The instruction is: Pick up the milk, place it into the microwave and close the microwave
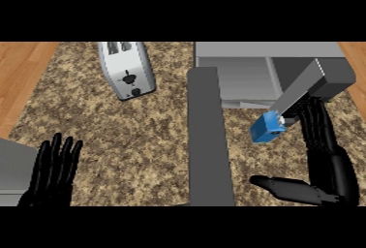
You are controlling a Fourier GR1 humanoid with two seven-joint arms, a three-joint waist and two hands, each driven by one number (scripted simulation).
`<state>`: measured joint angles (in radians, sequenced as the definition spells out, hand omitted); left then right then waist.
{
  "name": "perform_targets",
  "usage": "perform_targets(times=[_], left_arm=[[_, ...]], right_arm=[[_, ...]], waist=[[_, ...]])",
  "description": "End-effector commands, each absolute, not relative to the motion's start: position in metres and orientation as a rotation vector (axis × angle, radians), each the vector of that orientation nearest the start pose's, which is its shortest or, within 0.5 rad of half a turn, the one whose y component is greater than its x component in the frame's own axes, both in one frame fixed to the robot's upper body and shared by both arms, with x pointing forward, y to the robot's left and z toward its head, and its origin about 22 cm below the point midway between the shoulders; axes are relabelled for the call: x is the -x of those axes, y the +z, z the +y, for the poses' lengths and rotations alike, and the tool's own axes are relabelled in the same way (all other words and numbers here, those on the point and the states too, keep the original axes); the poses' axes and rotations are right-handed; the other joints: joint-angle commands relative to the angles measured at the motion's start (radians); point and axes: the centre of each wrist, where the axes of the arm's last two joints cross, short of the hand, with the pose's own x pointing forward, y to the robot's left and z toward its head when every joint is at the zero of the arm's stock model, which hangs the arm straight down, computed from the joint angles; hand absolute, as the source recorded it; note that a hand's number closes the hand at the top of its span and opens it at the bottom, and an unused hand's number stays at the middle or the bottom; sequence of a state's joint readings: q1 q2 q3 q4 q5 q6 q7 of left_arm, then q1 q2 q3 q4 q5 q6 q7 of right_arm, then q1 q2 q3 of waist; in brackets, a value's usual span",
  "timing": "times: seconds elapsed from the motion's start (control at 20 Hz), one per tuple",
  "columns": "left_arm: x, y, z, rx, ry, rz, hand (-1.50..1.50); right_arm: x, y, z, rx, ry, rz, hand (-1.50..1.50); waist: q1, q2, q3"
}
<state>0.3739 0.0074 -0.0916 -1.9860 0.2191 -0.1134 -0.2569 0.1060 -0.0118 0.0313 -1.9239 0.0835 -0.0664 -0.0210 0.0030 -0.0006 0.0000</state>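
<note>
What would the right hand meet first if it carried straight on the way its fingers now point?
Most likely the microwave, straight ahead of the right hand; the milk sits just left of that line. Depth is unclear.

a kitchen: toaster [127, 70] and microwave [243, 72] on granite counter [136, 131].

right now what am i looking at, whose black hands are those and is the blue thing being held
It is one picture, taken from the robot's head, looking steeply down at a kitchen counter. The black hands are the robot's own. Its left hand rests open at the lower left, fingers up. Its right hand stretches toward the open microwave, whose door juts out toward the robot. The blue milk carton is close beside that hand's straight fingers; nothing curls round it, so it does not look gripped. A toaster lies at the upper left.
</note>
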Motion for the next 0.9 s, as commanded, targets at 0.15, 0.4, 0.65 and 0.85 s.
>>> perform_targets(times=[0.15,0.4,0.65,0.85], left_arm=[[-0.121,0.013,0.250,0.199,0.185,-1.927,-1.50],[-0.124,0.022,0.248,0.199,0.146,-1.908,-1.50],[-0.111,0.027,0.258,0.210,0.157,-1.905,-1.50],[-0.117,0.014,0.253,0.183,0.166,-1.911,-1.50]], right_arm=[[-0.231,0.029,-0.227,0.182,-0.024,-1.815,-1.50],[-0.226,-0.016,-0.246,0.283,-0.081,-1.798,-1.50],[-0.240,-0.049,-0.262,0.356,-0.122,-1.756,-1.50],[-0.257,-0.067,-0.277,0.351,-0.105,-1.746,-1.50]], waist=[[0.005,0.000,0.000],[0.002,0.000,0.000],[0.007,0.001,0.000],[0.006,0.001,0.000]])
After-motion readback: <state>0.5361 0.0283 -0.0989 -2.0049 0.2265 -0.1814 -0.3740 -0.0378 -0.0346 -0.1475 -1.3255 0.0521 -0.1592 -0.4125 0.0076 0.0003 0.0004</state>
